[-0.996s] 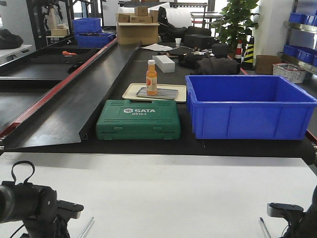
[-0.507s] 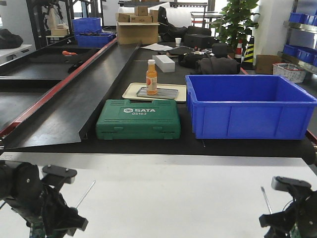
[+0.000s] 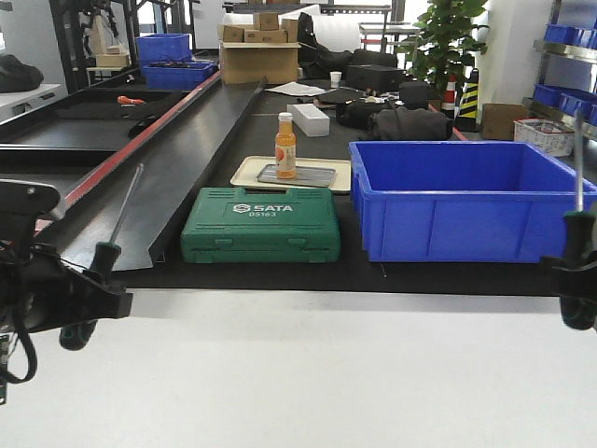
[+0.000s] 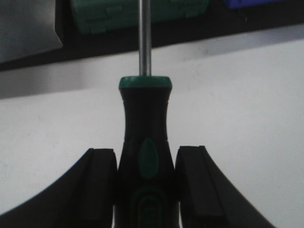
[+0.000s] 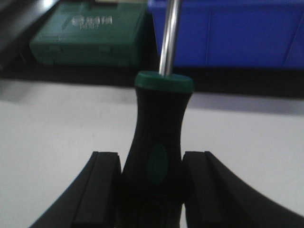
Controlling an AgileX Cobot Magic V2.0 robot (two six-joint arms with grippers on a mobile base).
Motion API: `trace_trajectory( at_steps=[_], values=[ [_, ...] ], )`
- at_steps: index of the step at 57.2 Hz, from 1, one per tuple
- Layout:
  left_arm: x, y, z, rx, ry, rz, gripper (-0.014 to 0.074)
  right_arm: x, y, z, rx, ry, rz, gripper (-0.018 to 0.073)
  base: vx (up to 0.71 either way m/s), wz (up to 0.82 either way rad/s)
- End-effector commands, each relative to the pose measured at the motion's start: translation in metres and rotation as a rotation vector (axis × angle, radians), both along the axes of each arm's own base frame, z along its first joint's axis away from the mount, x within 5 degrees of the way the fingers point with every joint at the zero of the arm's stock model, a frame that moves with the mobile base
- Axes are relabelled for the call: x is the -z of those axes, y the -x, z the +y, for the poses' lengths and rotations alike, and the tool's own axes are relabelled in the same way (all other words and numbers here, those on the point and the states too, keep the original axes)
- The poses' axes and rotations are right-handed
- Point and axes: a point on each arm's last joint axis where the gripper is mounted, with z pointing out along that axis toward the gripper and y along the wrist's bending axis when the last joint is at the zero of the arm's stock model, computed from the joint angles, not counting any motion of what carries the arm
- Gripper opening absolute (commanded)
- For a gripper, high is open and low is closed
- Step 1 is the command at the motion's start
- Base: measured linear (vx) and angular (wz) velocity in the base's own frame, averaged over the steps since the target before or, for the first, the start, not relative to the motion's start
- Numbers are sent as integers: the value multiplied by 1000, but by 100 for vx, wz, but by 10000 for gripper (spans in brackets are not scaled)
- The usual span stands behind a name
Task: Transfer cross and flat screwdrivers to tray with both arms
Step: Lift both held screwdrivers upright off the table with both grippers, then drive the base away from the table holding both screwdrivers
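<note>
The white bench point(image 3: 308, 383) filled the near half of the front view. Behind it ran a long black belt with a slanted black chute point(image 3: 177, 159) on its left. A big blue bin point(image 3: 466, 201) sat on the belt at the right, and a green tool case point(image 3: 261, 224) lay just beside it. Behind the case was a cream tray point(image 3: 247, 175), where an orange bottle point(image 3: 285, 147) stood on a flat grey piece.

The left arm point(image 3: 33, 294) showed at the left edge of the front view and the right arm point(image 3: 586, 280) at the right edge, both raised above the bench.

The left fingers point(image 4: 99, 183) were closed on the lower handle of the left screwdriver point(image 4: 145, 123), one on each side, with the handle filling the narrow gap between them. That screwdriver was off the bench, its shaft leaning up and rightward across the chute in the front view.

The right fingers point(image 5: 104, 185) clamped the right screwdriver point(image 5: 161, 114) the same way, low on its black handle. It stood nearly upright in the air, its shaft rising in front of the blue bin.

Both tips ran out of the wrist views.
</note>
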Motion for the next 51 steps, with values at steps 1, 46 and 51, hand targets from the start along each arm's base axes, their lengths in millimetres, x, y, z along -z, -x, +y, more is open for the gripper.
trace_trajectory(
  at_steps=[1,46,51],
  values=[
    [-29,16,3,-19,68,-209,-1,-28,22,-2,62,12,-214,-9,0,0],
    [-71,137,33,-25,143,-530,-1,-50,118,22,-40,6,-534,-9,0,0],
    [-74,142,34,-25,146,-553,-1,-50,118,22,-37,6,-535,-9,0,0]
  ],
)
